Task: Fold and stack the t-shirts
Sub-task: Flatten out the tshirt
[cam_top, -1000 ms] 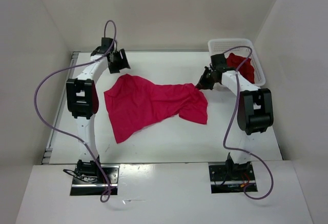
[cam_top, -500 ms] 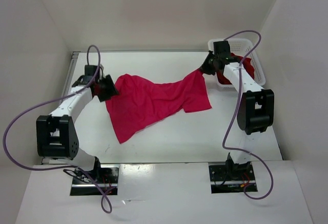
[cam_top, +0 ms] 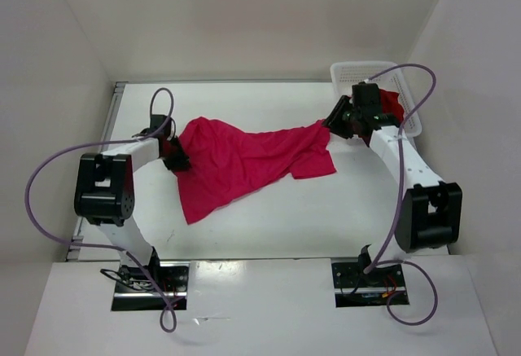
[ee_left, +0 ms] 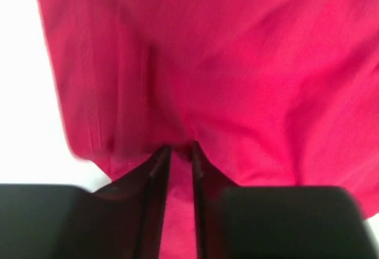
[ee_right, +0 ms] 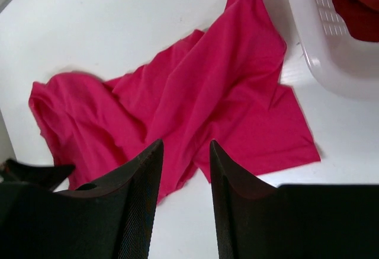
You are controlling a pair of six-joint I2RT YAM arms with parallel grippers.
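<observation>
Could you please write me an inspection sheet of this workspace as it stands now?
Surface: white table, carrying one shirt and a basket.
Job's things: magenta t-shirt lies crumpled and unfolded mid-table; dark red t-shirt sits in the white basket at the far right corner; light pink one not seen.
Clutter: nothing seen.
Grippers: left gripper pinches the magenta t-shirt's left edge; right gripper is open and empty, by the shirt's right end.
Cables: purple cables loop off both arms; the right one arcs over the basket.
Surroundings: plain white walls.
</observation>
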